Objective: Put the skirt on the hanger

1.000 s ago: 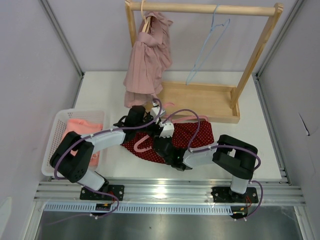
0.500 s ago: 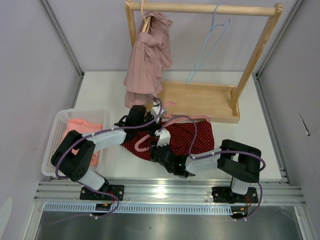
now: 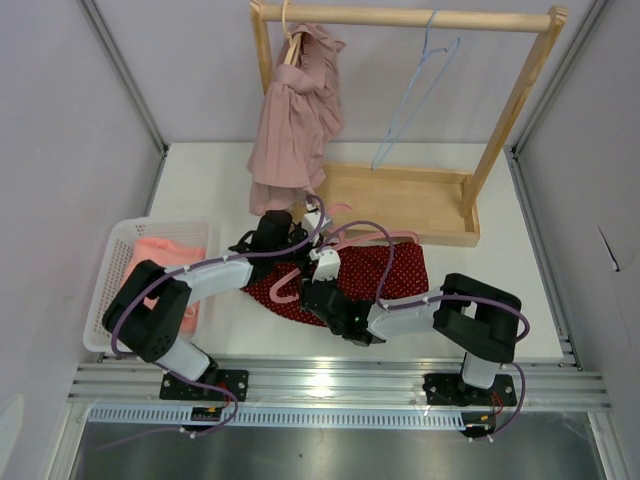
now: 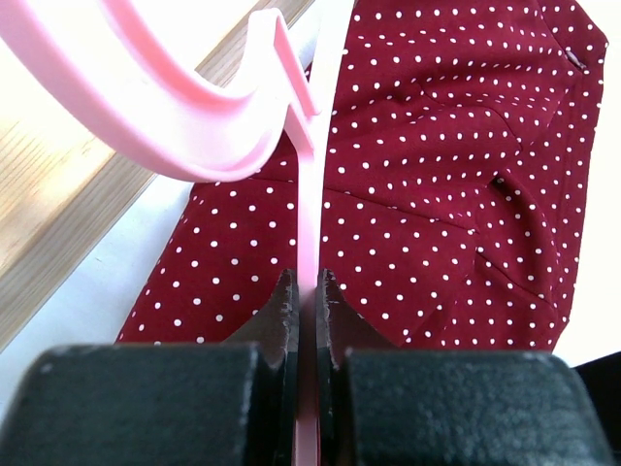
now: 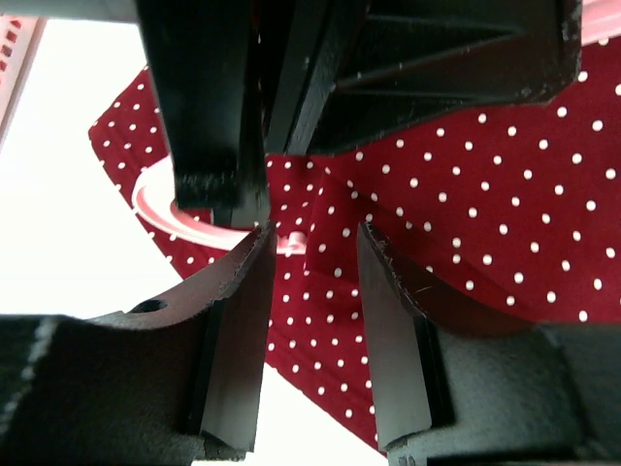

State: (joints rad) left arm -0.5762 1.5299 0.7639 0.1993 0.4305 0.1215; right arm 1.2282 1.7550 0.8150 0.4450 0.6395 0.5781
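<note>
Skirt (image 3: 395, 270), red polka-dot: flat on counter (image 3: 490, 290). Pink hanger (image 4: 194, 131): clamped in left hand (image 4: 308, 288). Right hand (image 5: 310, 257): spread apart, just over skirt.

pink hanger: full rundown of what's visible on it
The pink hanger looks like smooth, glossy plastic: a curved hook meeting a thin straight shoulder. The left gripper is shut on that shoulder, seen edge-on. It sits over the red polka-dot skirt, near the wooden rack base. Contact with the skirt cannot be told.
</note>
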